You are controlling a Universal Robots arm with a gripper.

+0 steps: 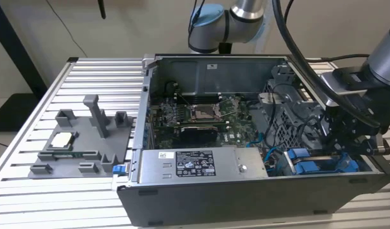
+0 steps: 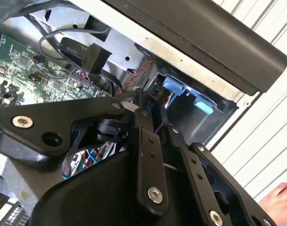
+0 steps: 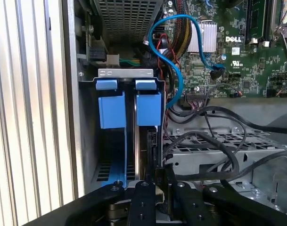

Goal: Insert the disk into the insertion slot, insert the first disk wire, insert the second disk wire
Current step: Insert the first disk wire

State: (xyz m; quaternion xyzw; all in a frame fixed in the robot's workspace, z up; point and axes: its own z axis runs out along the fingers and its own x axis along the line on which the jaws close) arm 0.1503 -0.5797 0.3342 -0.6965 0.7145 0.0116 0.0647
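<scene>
The disk stands on edge in the insertion slot, its blue carrier tabs facing out beside a second blue carrier. The same blue tabs show at the case's front corner on the exterior view's right. My gripper hangs right over the disk's dark edge, fingers close together on a small black connector. A black disk wire loops away from it. In the second wrist view the gripper points down at the blue tabs. In the exterior view the gripper reaches into the bay.
A grey labelled power-supply box lies along the case front, the motherboard behind it. A blue cable arcs above the bay, beside a perforated metal cage. A grey fixture tray sits on the slatted table. A hand is nearby.
</scene>
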